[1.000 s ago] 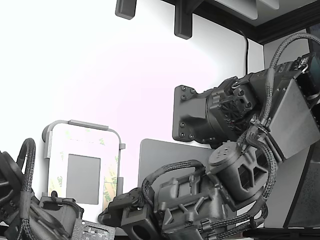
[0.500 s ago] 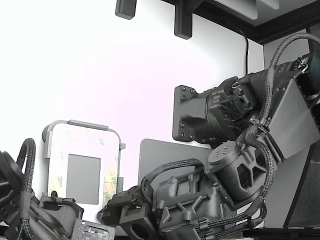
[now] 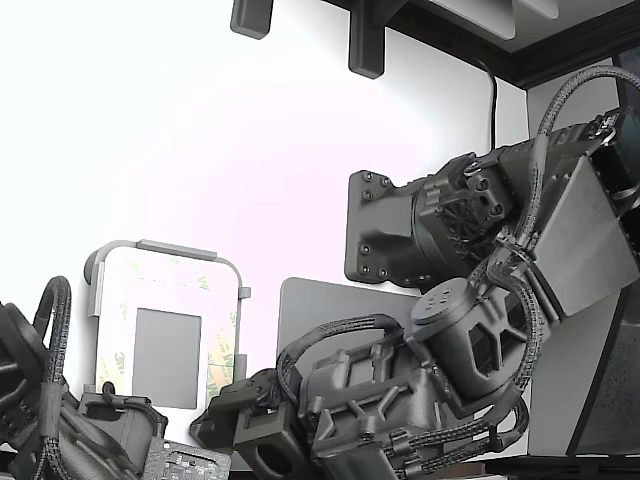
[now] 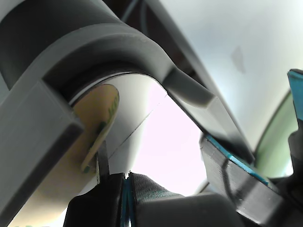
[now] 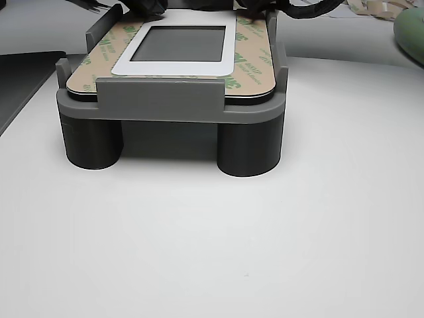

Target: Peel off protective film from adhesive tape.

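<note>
While the arm [image 3: 470, 330] crouched low at the exterior view's right, its tool [image 3: 215, 425] reached toward the lower corner of the grey holder [image 3: 165, 248] at that view's left. A white panel [image 3: 150, 290] sat inside the holder with a grey square patch [image 3: 166, 357] at its middle. Along the panel's side nearest the tool ran a strip of protective film [image 3: 220, 365] printed with pale green logos.

From the other view the holder [image 5: 172, 99] stood on two dark round legs on the white worktop [image 5: 212, 252]. The panel lay flat in it, and tan strips with green logos framed the white border around the grey patch [image 5: 180, 44]. The strip on that view's right [image 5: 252, 56] and the near strip [image 5: 159, 79] showed their printed film; whether any bare adhesive tape lay exposed could not be told. Dark parts of the arm crowded the far edge of the holder.

Close up in the wrist view, a tan, green-printed film end [image 4: 97, 125] curved up beside the holder's grey rim [image 4: 118, 52], just above the tool's dark fingertips [image 4: 111, 201]. The tips appeared close together with only a thin seam between them, but whether they were pinching the film could not be told.
</note>
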Available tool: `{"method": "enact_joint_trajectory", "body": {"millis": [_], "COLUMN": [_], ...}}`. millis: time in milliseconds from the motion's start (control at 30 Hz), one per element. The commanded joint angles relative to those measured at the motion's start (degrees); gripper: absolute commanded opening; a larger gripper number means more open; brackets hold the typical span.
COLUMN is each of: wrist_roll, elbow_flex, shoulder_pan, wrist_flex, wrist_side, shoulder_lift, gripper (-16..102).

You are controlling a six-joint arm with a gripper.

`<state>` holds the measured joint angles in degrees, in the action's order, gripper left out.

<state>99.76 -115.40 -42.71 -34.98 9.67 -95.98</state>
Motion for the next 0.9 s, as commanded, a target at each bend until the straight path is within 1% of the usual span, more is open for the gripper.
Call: {"method": "enact_joint_trajectory", "body": {"millis": [0, 433, 867], "wrist_roll": [0.3, 0.4, 1.7], "elbow_flex": [0.5, -0.6, -1.3], "shoulder_pan": [1.1, 1.5, 3.0], "wrist_flex": [0.2, 0.3, 1.3], "wrist_side": [-0.2, -0.4, -1.8], "shoulder_lift": [-0.7, -1.8, -1.9], "gripper": [-11, -11, -11]}}
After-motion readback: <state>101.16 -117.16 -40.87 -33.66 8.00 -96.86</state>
